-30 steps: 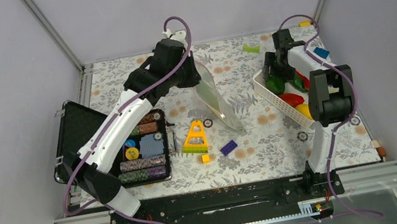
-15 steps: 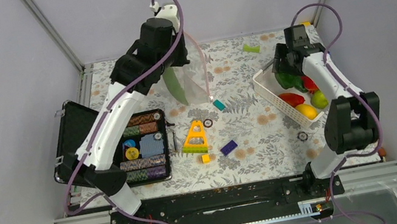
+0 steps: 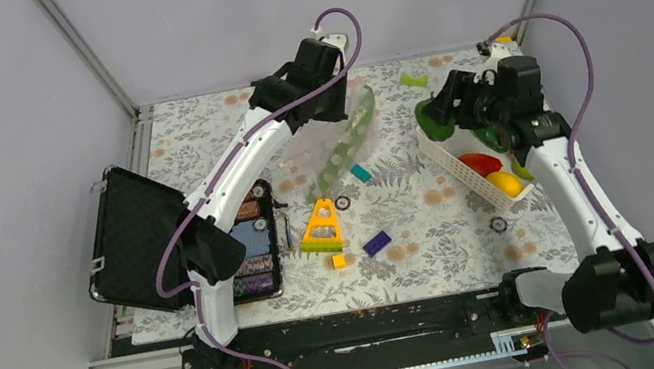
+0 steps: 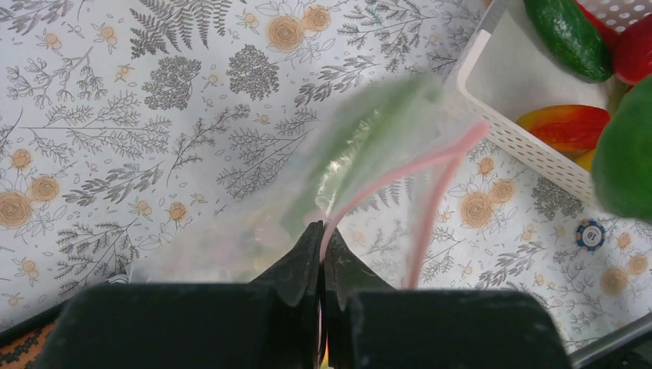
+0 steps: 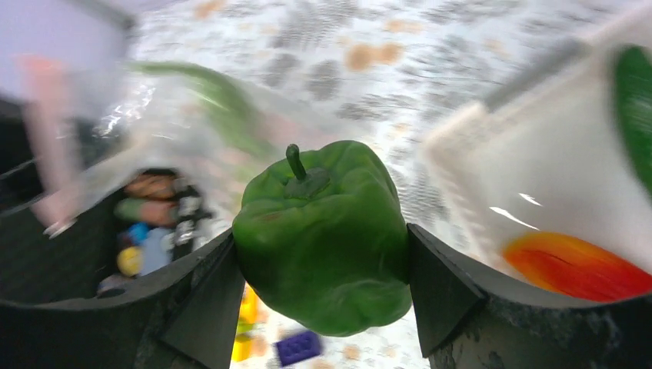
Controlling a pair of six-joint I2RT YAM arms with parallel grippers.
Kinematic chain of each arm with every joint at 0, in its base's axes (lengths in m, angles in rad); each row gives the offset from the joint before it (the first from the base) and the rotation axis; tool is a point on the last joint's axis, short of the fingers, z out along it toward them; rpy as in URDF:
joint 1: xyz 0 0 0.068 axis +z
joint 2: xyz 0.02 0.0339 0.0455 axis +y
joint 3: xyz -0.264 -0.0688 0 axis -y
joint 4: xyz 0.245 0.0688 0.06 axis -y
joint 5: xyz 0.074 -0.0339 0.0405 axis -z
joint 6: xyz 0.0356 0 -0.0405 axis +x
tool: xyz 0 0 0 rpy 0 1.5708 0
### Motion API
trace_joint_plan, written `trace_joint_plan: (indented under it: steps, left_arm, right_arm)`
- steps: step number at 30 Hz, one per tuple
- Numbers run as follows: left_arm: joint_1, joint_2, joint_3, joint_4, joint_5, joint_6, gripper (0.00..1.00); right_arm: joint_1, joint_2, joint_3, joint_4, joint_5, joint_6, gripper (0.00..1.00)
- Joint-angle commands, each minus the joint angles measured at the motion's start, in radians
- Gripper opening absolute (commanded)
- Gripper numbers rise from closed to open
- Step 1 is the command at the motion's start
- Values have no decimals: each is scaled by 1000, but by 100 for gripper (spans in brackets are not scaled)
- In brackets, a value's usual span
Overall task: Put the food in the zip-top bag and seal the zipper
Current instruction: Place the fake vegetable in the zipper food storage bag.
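Observation:
My left gripper [image 4: 323, 233] is shut on the pinkish zipper [image 4: 400, 173] of the clear zip-top bag [image 3: 329, 149], which hangs tilted above the mat with a green dotted band printed on it. From the top, the left gripper [image 3: 340, 99] is at the back centre. My right gripper [image 5: 321, 240] is shut on a green pepper [image 5: 323, 231] and holds it in the air at the white basket's [image 3: 458, 164] left end, right of the bag's mouth. More food lies in the basket: a red piece [image 3: 480, 163], a yellow one [image 3: 505, 181] and a dark green one [image 4: 569, 34].
An open black case [image 3: 138, 228] with chips sits at the left. A yellow triangular toy [image 3: 321, 226], a purple brick [image 3: 376, 243], a teal brick [image 3: 361, 172] and a small yellow brick [image 3: 338, 261] lie mid-mat. A green brick [image 3: 413, 80] lies at the back.
The left arm has swung the bag right, towards the basket. The right gripper has lifted the green pepper out of the basket and carried it left, towards the bag.

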Motion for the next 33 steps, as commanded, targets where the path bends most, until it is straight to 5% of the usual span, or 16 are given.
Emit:
trace_joint_plan:
  steps: [1,7,15,21,33]
  left_arm:
    - [-4,-44,56,-3,5,20,0]
    - [-2,-62,59,-5,10,-12,0]
    - [42,-167,102,-37,-360,8,0]
    - [134,-174,146,-73,-425,-57,0]
    - [153,-135,136,-30,-200,-214,0]
  right_arm:
    - [60,-97,-68,344,-380,137,19]
    - [210,-153,-79,611,-455,274,18]
    - [211,-215,-97,573,-365,308,17]
    - [211,-243,-149,603,-348,339,18]
    - [222,-123,-181,953,-444,584,18]
